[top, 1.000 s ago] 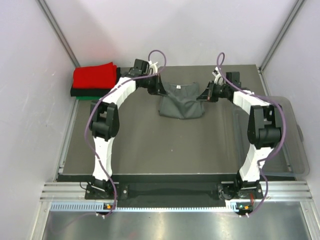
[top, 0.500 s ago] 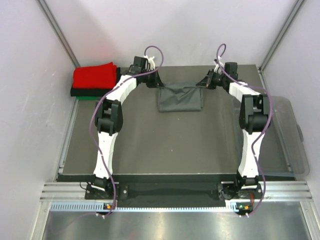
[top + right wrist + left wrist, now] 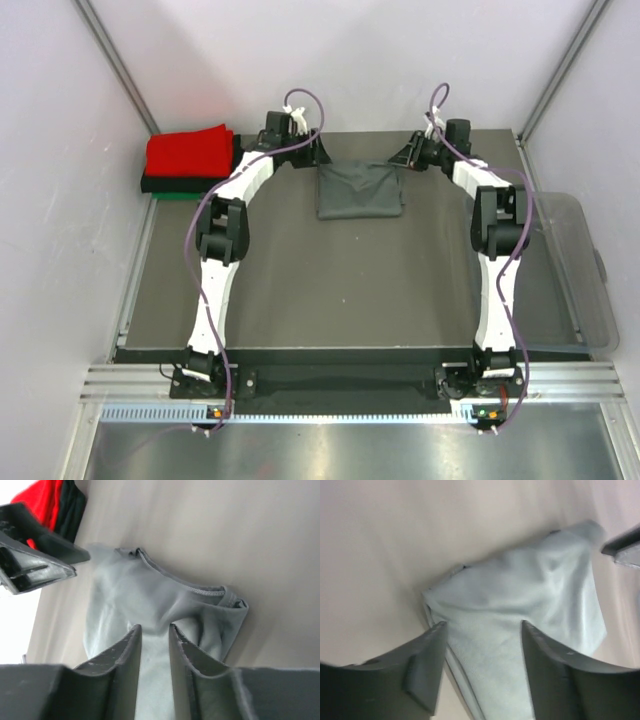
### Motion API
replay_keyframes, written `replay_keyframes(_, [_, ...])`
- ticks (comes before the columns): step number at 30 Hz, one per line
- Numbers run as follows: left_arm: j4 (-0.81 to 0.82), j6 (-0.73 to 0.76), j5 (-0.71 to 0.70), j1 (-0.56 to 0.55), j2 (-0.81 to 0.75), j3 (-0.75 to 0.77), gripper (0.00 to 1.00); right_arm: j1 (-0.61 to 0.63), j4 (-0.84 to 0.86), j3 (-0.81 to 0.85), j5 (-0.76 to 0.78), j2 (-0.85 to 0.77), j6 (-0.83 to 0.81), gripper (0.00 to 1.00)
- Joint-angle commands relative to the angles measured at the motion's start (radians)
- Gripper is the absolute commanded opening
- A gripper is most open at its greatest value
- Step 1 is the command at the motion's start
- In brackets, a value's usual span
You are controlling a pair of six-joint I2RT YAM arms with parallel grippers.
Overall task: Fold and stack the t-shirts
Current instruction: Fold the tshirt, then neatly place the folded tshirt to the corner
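While both arms stretch to the far side of the worktop, the dark grey t-shirt lies flat between them as a folded rectangle, near the far edge and roughly midway across. From where I stand, the left end effector sits at the shirt's far left corner and the right end effector at its far right corner, facing each other across the cloth's far edge.

On the left wrist camera, the left fingers are spread well apart. The corner of the grey cloth lies in the gap between them and runs on past the tips, and neither finger visibly presses it. On the right wrist camera, the fingers stand close together with only a narrow slot between them. A fold of the grey cloth sits in that slot and puckers toward it, and this one is letting go of the shirt close to a stitched hem.

In the far left corner of the worktop the other shirts sit stacked. The red t-shirt is on top, the black t-shirt shows as a dark band under it, and the green t-shirt is a thin strip at the bottom. That stack lies apart from the grey shirt, with the left arm between. A clear plastic bin rests at the worktop's right edge, beside the right arm.
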Motion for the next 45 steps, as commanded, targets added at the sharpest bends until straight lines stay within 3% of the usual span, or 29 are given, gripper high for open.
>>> replay_keyframes(1, [0.048,0.003,-0.069,0.008,0.0,0.082,0.68,0.002,0.036,0.083,-0.063,-0.014,-0.056,0.31])
replay_keyframes(4, [0.023,-0.003,-0.071,0.022,-0.049,0.073,0.71,0.002,-0.003,0.085,-0.077,-0.071,-0.115,0.43])
replay_keyframes(6, [0.01,-0.003,-0.072,0.039,-0.081,0.019,0.73,0.002,-0.008,0.054,-0.094,-0.114,-0.127,0.43])
replay_keyframes(14, [0.14,-0.166,0.219,0.122,-0.161,-0.283,0.77,0.002,0.003,-0.141,-0.094,-0.174,-0.167,0.45])
replay_keyframes(29, [0.174,-0.258,0.32,0.084,0.032,-0.216,0.72,0.008,-0.08,-0.098,-0.051,-0.019,-0.175,0.44])
replay_keyframes(37, [0.195,-0.306,0.35,0.044,0.092,-0.191,0.65,0.013,-0.131,-0.075,-0.01,0.007,-0.173,0.44])
replay_keyframes(45, [0.292,-0.416,0.397,0.025,0.126,-0.193,0.44,0.016,-0.126,-0.063,-0.008,0.021,-0.159,0.44])
